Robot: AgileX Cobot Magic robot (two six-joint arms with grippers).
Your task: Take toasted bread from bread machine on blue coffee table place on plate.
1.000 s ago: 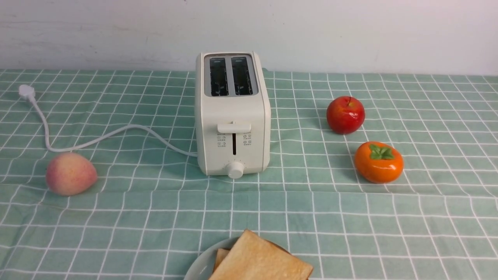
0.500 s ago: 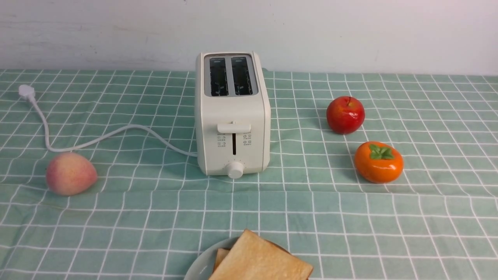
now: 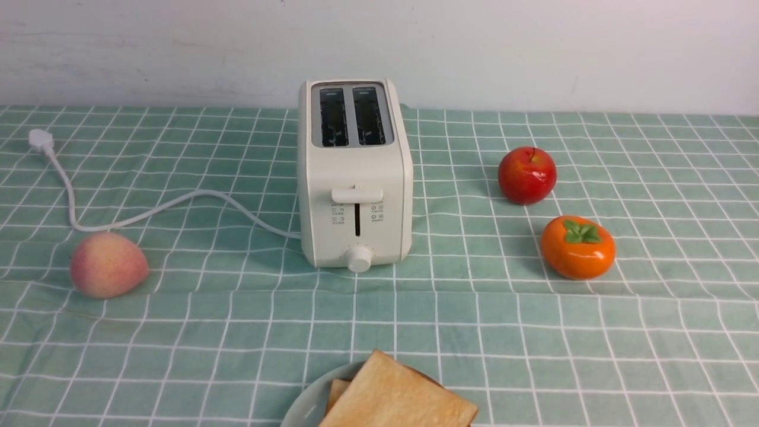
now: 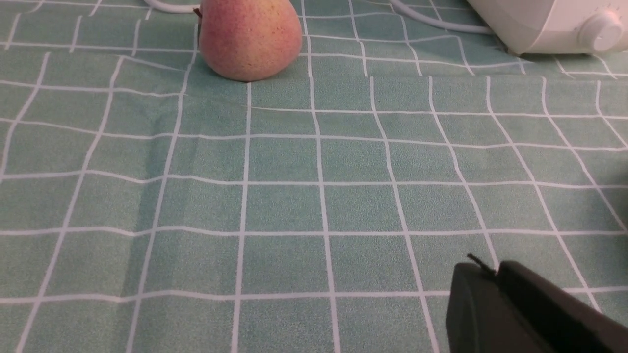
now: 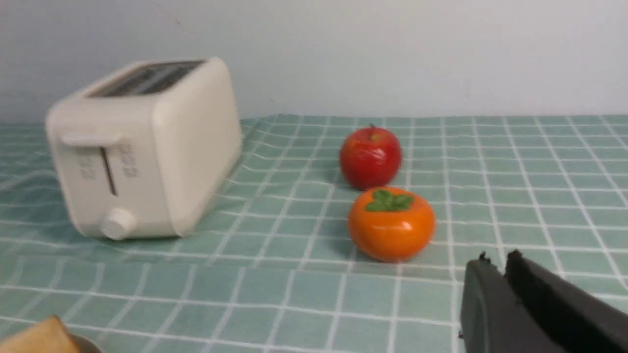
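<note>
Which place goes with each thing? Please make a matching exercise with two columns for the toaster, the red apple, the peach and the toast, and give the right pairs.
Things:
1. bread machine
2. red apple
3. peach
4. toasted bread

Places:
A. on the plate, at the near edge
B. left of the bread machine, near the white cord
C. middle of the blue coffee table, slots empty
D. right side, behind the orange persimmon

Pairs: 1-C, 2-D, 3-B, 4-A

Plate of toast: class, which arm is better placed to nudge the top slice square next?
Probably the right: its wrist view catches the toast corner, while the left wrist view shows peach and toaster, no toast.
</note>
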